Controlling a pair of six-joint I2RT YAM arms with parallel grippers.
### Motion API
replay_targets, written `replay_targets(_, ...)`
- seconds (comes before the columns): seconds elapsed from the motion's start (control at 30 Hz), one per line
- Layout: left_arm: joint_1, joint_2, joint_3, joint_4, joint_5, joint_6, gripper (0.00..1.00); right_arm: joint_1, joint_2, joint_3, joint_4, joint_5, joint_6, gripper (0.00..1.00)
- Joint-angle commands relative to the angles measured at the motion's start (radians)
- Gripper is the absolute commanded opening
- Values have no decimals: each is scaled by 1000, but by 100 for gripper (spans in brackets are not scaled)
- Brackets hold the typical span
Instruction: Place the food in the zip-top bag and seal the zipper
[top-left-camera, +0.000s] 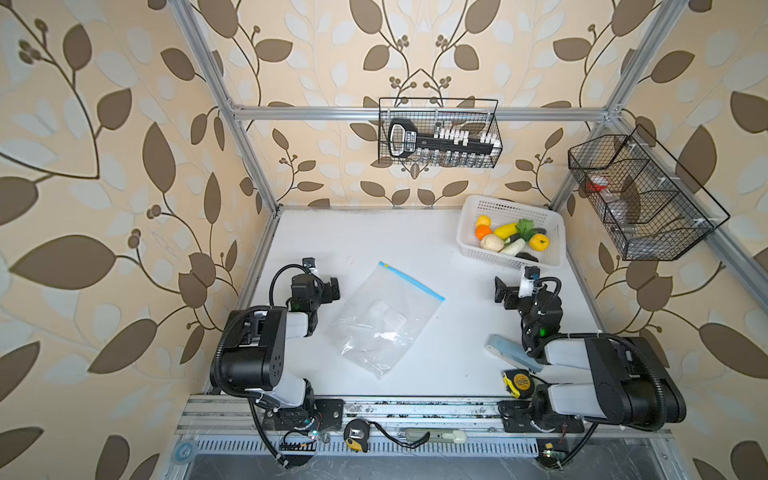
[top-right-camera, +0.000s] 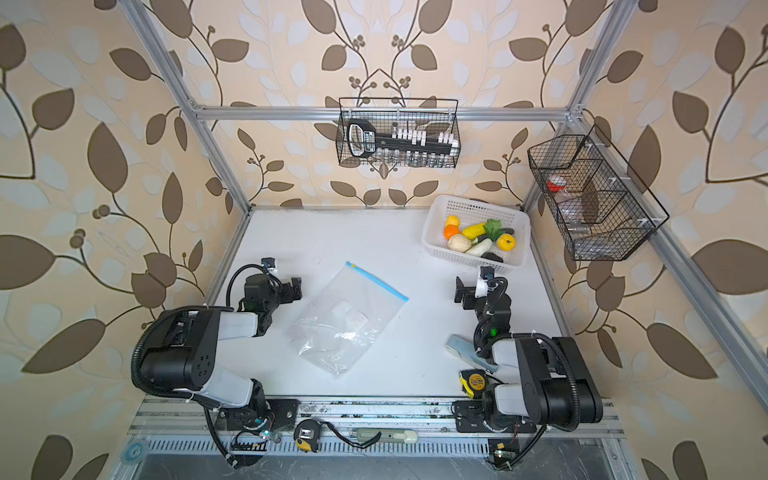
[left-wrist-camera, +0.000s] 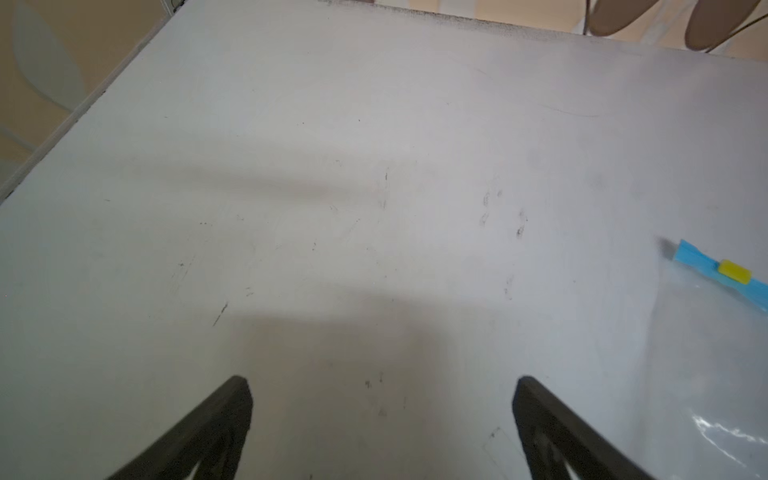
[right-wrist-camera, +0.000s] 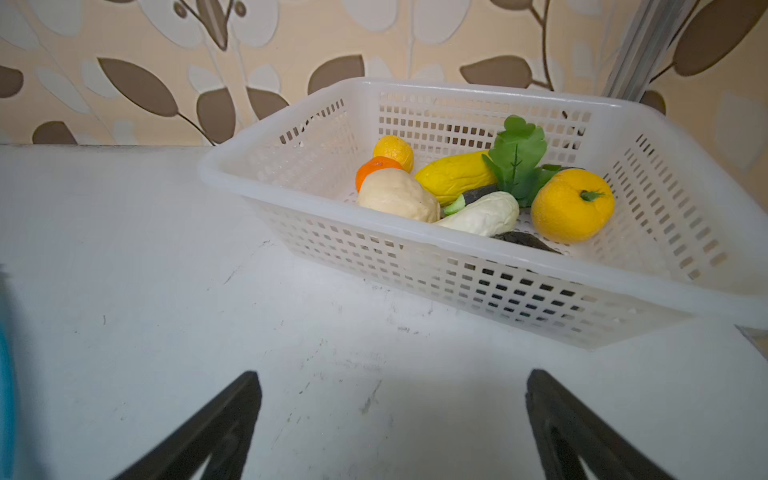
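The clear zip-top bag (top-left-camera: 382, 320) (top-right-camera: 345, 320) lies flat in the middle of the white table, empty apart from a white card. Its light-blue zipper (top-left-camera: 413, 280) (top-right-camera: 378, 280) (left-wrist-camera: 702, 268) runs along the far edge, with a yellow slider (left-wrist-camera: 734, 271) at the left end. The food (top-left-camera: 511, 239) (top-right-camera: 478, 239) (right-wrist-camera: 478, 191) is piled in a white perforated basket (top-left-camera: 498, 258) (right-wrist-camera: 498, 286) at the back right. My left gripper (top-left-camera: 332, 289) (top-right-camera: 296, 289) (left-wrist-camera: 380, 382) hangs open left of the bag. My right gripper (top-left-camera: 503, 294) (top-right-camera: 463, 295) (right-wrist-camera: 392, 376) is open in front of the basket, holding nothing.
A pale blue-grey case (top-left-camera: 513, 352) and a yellow-and-black tape measure (top-left-camera: 518, 383) lie at the front right beside the right arm. Black wire baskets hang on the back wall (top-left-camera: 438, 133) and the right frame (top-left-camera: 640, 199). Aluminium posts border the table.
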Motion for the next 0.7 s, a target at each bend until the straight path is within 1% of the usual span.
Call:
replay_targets(0.0,11,-26,3,41,-14,-6,99,-14,3,17,14,-34,-1,100)
replay_targets(0.67,12,-28,3,41,-14,-7,99,-17,-10,-8,51,-40,-1,100)
